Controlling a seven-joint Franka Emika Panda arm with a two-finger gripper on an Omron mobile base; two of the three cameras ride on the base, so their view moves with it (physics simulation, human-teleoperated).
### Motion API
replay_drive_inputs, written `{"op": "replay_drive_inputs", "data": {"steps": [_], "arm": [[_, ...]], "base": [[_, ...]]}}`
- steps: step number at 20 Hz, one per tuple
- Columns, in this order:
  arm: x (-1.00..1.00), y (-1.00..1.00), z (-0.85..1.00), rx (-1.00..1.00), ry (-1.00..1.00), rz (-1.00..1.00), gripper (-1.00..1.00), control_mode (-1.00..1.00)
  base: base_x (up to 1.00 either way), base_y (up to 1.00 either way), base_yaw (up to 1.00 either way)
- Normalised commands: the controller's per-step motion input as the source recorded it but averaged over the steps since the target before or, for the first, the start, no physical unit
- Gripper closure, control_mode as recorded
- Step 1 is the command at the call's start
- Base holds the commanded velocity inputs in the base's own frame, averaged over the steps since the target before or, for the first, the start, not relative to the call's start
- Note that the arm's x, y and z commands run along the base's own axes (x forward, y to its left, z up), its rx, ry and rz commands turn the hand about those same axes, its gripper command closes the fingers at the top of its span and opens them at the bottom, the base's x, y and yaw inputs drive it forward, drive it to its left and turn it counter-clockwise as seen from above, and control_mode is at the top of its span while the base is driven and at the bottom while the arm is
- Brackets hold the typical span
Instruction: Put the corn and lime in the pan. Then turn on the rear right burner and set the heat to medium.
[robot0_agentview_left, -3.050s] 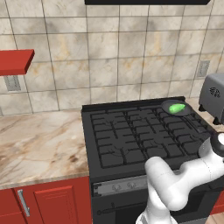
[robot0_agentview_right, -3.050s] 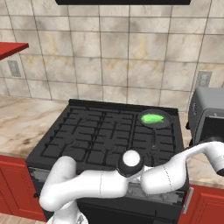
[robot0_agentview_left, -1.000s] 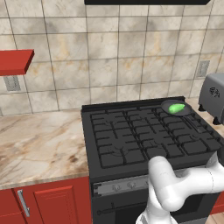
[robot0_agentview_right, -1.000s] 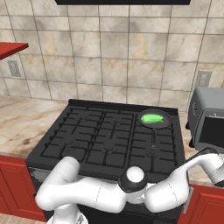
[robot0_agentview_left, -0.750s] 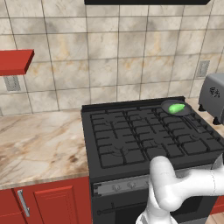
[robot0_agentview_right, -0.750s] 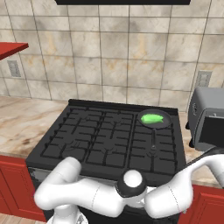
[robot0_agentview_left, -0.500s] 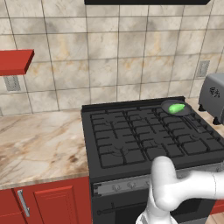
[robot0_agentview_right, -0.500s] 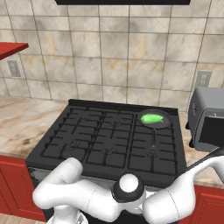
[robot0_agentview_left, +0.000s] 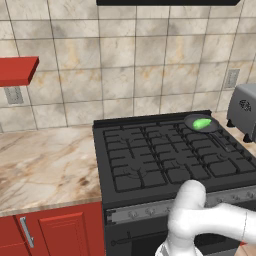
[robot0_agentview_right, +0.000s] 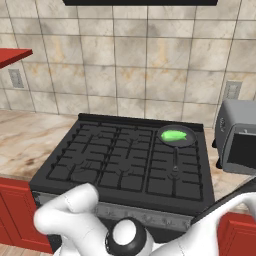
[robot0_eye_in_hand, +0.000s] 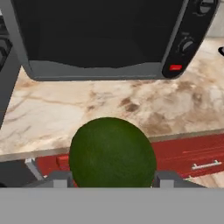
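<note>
From the left, the marble counter and the black stove look just as they did a few seconds back, and nothing on them has shifted. At the back right of the stove the pan sits on the rear right burner, with the corn already lying inside it, bright green against the dark metal. That half of the loading is done and has stayed put. What has changed is the arm. Its white elbow has sunk lower across the front of the stove and the forearm has swung further out to the right, towards the stretch of counter in front of the toaster oven. Seen along the hand, the gripper has the lime between its two finger tips, which have drawn in a little and now sit against its sides. I take that as a grasp on the lime, though whether the ball has left the counter I cannot tell. It is down by the counter's front edge, well apart from the pan. So the lime looks freshly caught, and it remains to be carried back left and up to join the corn. The knobs along the stove front are untouched, so the burner is not yet lit.
</note>
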Motion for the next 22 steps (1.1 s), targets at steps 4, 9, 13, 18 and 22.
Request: {"op": "replay_drive_inputs", "data": {"steps": [4, 9, 13, 18, 22], "arm": [[-0.20, 1.00, 0.30, 0.00, 0.00, 0.32, 1.00, -1.00], [0.00, 1.00, 0.32, 0.00, 0.02, 0.30, 1.00, -1.00], [0.00, 1.00, 0.44, 0.00, 0.08, 0.25, 1.00, -1.00], [0.00, 0.86, 0.42, 0.00, 0.14, 0.13, 1.00, -1.00], [0.00, 0.65, 0.30, 0.00, 0.22, 0.01, 1.00, -1.00]], "base": [[0.00, 0.00, 0.00], [0.00, 0.00, 0.00], [0.00, 0.00, 0.00], [0.00, 0.00, 0.00], [0.00, 0.00, 0.00]]}}
